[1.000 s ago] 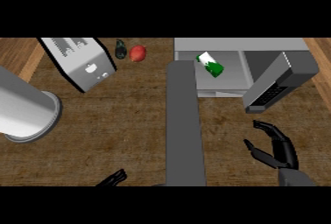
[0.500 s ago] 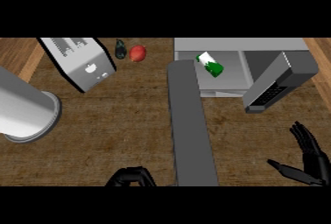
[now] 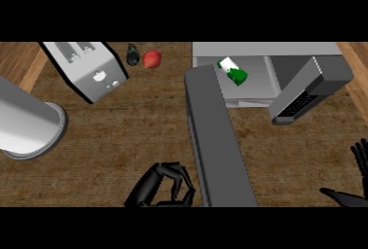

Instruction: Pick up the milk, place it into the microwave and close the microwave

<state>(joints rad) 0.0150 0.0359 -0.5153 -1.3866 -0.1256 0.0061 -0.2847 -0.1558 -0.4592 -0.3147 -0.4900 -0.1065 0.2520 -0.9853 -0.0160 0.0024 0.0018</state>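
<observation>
Dark wood-grain counter (image 3: 137, 131) fills the view, w/ a lighter wood strip along the far left edge. A toaster (image 3: 84, 68) sits tilted at upper left; no readable writing on it, just slots on top & small knobs on its side. Just right of it lie a dark green vegetable (image 3: 133, 54) & a red one (image 3: 152, 59), side by side. A big grey cylinder (image 3: 25, 124) stands at the left edge.

Microwave (image 3: 269, 53) is at upper right, front open. Its door (image 3: 215, 141) swings out toward the viewer as a long grey slab running down the middle of the counter. The control panel (image 3: 305, 99) on the right shows dark buttons, too small to read.

Milk (image 3: 233, 71), a white & green carton, lies tilted inside the microwave cavity, near its left side. No label text can be made out.

Left hand (image 3: 164, 187) is low at bottom centre, just left of the door, fingers curled in, holding nothing. Right hand (image 3: 357, 180) is at the lower right corner, fingers straight & spread, thumb out, holding nothing. Both hands are well apart from the milk, which sits up & away from them inside the oven.
</observation>
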